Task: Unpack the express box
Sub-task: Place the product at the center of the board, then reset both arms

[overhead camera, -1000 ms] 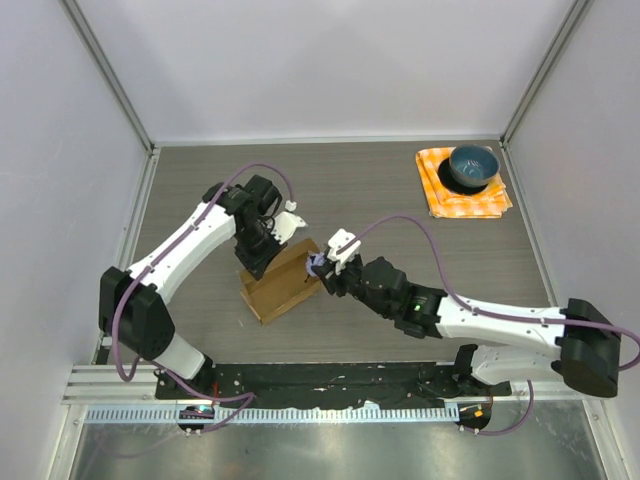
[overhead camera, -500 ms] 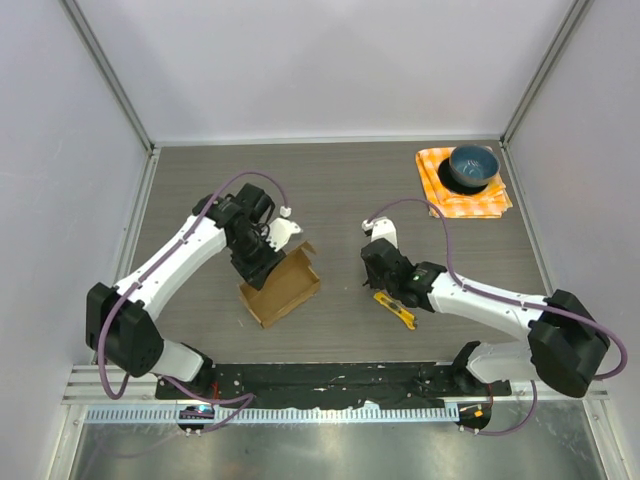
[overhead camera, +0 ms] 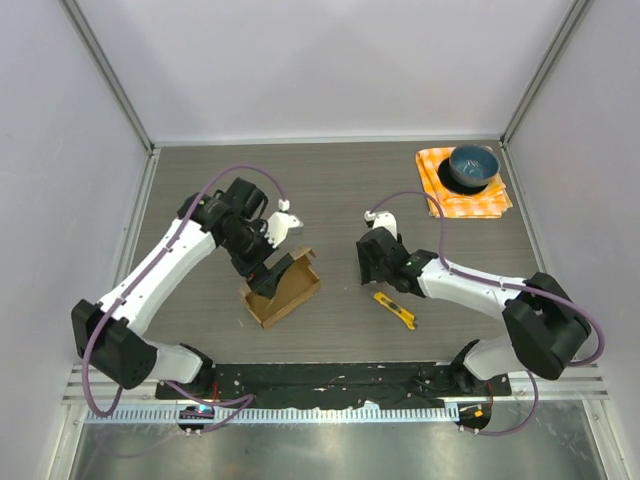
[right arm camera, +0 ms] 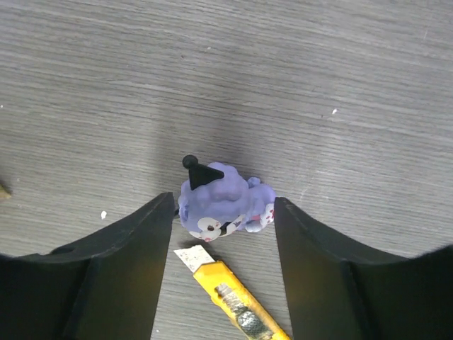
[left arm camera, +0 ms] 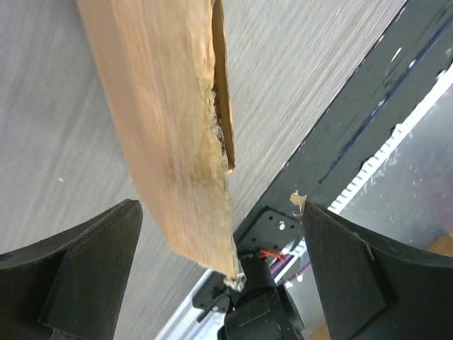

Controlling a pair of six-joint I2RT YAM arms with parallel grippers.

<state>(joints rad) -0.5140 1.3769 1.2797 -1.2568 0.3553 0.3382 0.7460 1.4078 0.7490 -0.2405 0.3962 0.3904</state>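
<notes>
Two items lie nearest, at 5 o'clock: a yellow utility knife [overhead camera: 396,310] and a small purple toy figure [right arm camera: 226,193], apparently unpacked. The right gripper [right arm camera: 223,200] flanks the toy half-spread, grip unclear. At 7 o'clock, the wide-spread, empty left gripper [left arm camera: 218,205] straddles a raised edge of the brown cardboard express box [overhead camera: 284,290] without touching.

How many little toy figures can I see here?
1. The purple toy figure sits on the table between the fingers of the right gripper, beside the yellow utility knife. More could be hidden inside the express box.
</notes>
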